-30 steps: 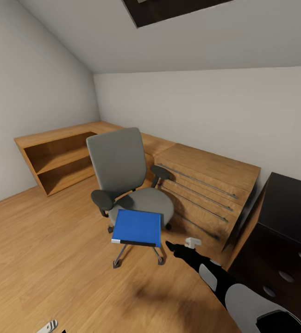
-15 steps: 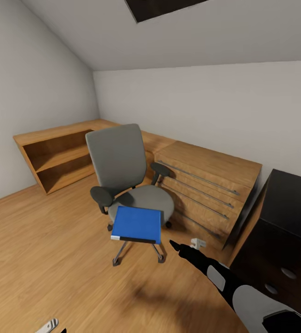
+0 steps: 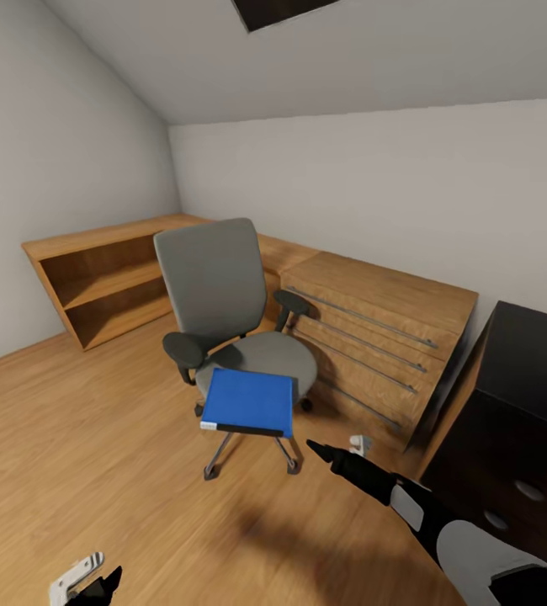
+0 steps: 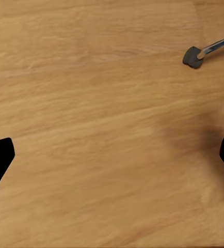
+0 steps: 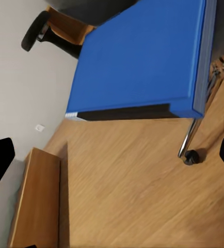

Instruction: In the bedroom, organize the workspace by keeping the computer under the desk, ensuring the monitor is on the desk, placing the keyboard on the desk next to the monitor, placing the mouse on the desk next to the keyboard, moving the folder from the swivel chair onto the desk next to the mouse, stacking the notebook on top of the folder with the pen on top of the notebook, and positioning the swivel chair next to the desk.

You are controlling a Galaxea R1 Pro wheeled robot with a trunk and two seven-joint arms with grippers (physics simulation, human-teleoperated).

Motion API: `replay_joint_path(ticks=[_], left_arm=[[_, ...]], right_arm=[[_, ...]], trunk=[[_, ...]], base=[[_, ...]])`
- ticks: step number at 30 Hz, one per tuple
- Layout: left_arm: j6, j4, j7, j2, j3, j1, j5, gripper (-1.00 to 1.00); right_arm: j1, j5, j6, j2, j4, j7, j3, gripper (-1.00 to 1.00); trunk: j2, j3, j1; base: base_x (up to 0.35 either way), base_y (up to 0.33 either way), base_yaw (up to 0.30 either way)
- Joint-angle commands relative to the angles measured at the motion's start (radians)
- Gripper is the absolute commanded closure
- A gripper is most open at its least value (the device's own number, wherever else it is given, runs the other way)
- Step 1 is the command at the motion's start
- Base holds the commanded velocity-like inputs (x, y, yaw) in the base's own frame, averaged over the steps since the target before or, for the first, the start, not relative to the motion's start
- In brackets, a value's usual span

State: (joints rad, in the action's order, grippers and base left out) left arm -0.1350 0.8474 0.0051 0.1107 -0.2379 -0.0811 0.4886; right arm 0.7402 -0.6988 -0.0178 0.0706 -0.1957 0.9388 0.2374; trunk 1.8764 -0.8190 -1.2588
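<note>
Attic bedroom, light wood floor (image 3: 97,438), sloped ceiling, low oak shelving (image 3: 105,282) and drawers (image 3: 374,337) along the far walls. Dead centre sits the swivel chair (image 3: 223,311), well out on open floor, and the folder (image 3: 249,402) is lying flat on the front of its seat, overhanging the front edge. So that step is not yet done, and the chair looks a good way from where it has to end up.

The folder's dark edge and white spine end face the robot; its long axis looks to run across the seat, side to side, though it is close to square.

Reaching in comes the right gripper (image 3: 320,450), low and just short of the chair's base, aimed at the folder. From the right wrist view the folder (image 5: 143,62) sits ahead, fingertips spread wide at either side, nothing between them. The left gripper (image 3: 84,581) hangs low over bare floor, likewise parted wide and empty, with a chair castor (image 4: 193,57) in its wrist view.

A black unit (image 3: 517,421) stands at the right. Everything else on the list can't be judged from here.
</note>
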Motion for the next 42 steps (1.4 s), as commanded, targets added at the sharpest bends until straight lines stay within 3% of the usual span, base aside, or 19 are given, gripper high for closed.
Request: replay_joint_path(ticks=[1,5,8,12,18,24,35,38,41,42], left_arm=[[-0.042,0.034,-0.002,0.001,-0.002,0.0,0.011,-1.0],[-0.158,0.135,-0.006,0.005,-0.007,0.0,0.015,-1.0],[-0.255,0.264,-0.008,0.009,-0.013,0.0,0.017,-1.0],[-0.292,0.331,-0.008,0.01,-0.015,0.0,0.022,-1.0],[-0.304,0.352,-0.007,0.004,-0.035,0.0,0.05,-1.0],[-0.305,0.358,-0.009,0.009,-0.041,0.001,0.054,-1.0],[-0.305,0.388,-0.008,0.009,-0.04,0.001,0.053,-1.0],[-0.305,0.386,-0.007,0.007,-0.04,0.001,0.054,-1.0],[-0.305,0.377,-0.007,0.004,-0.04,0.001,0.054,-1.0],[-0.305,0.376,-0.007,0.004,-0.04,0.001,0.054,-1.0]], right_arm=[[0.001,-0.02,-0.005,0.002,0.004,0.014,0.008,-1.0],[0.001,-0.036,-0.025,0.004,0.008,0.031,0.008,-1.0],[0.001,-0.041,-0.044,0.006,0.008,0.038,0.008,-1.0],[0.001,-0.042,-0.049,0.01,0.008,0.055,0.008,-1.0],[0.001,-0.041,-0.074,0.017,0.007,0.078,0.008,-1.0],[0.001,-0.042,-0.085,0.032,0.006,0.083,0.009,-1.0],[0.001,-0.042,-0.087,0.035,0.005,0.089,0.008,-1.0],[0.001,-0.042,-0.087,0.04,0.005,0.125,0.008,-1.0],[0.001,-0.042,-0.087,0.06,0.006,0.249,0.008,-1.0],[0.001,-0.042,-0.087,0.062,0.006,0.262,0.008,-1.0]], trunk=[[0.008,-0.004,-0.004],[0.036,-0.017,-0.019],[0.057,-0.026,-0.031],[0.085,-0.039,-0.046],[0.127,-0.057,-0.069],[0.169,-0.076,-0.092],[0.246,-0.111,-0.134],[0.267,-0.12,-0.146],[0.288,-0.129,-0.157],[0.295,-0.133,-0.161]], base=[[0.0,0.0,0.0],[0.0,0.0,0.0],[0.0,0.0,0.0],[0.0,0.0,0.0],[0.0,0.0,0.0],[0.0,0.0,0.0],[0.0,0.0,0.0],[0.0,0.0,0.0],[0.0,0.0,0.0],[0.0,0.0,0.0]])
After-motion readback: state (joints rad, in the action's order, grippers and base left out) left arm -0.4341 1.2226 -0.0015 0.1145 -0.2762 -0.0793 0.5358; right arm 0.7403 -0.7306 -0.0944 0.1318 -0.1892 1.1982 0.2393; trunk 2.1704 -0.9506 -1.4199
